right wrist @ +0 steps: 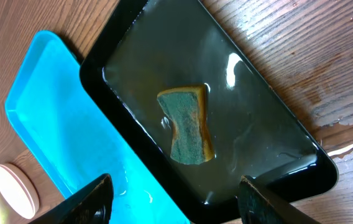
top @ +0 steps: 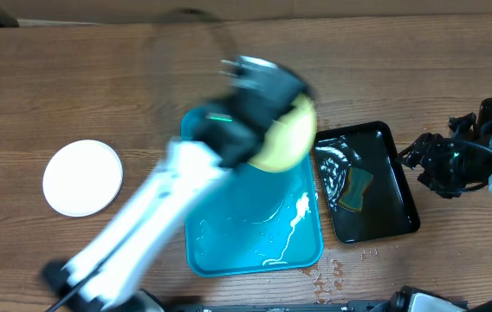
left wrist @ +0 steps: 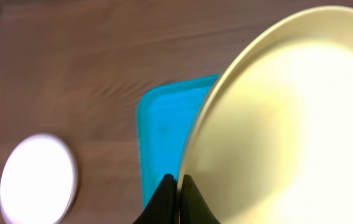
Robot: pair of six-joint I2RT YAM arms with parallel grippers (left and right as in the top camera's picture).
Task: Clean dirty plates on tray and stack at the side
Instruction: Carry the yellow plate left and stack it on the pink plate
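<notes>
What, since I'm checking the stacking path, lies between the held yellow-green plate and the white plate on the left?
Part of the blue tray, then wooden table. The left gripper grips the yellow-green plate by its rim over the tray. Wooden table shows between the tray and the white plate.

1 black tray (top: pixel 389 186): filled with water | 1 green sponge (right wrist: pixel 187 127): lying in it | wooden table (top: pixel 99 78): droplets (top: pixel 328 277) near black tray

The bench (top: pixel 99 78) is matt, grained wood. The tray (top: pixel 229 243) looks like smooth wet plastic, the black tray (top: pixel 386 163) glossy, the yellow-green plate (left wrist: pixel 288 124) smooth, the sponge (right wrist: pixel 187 127) rough.
</notes>
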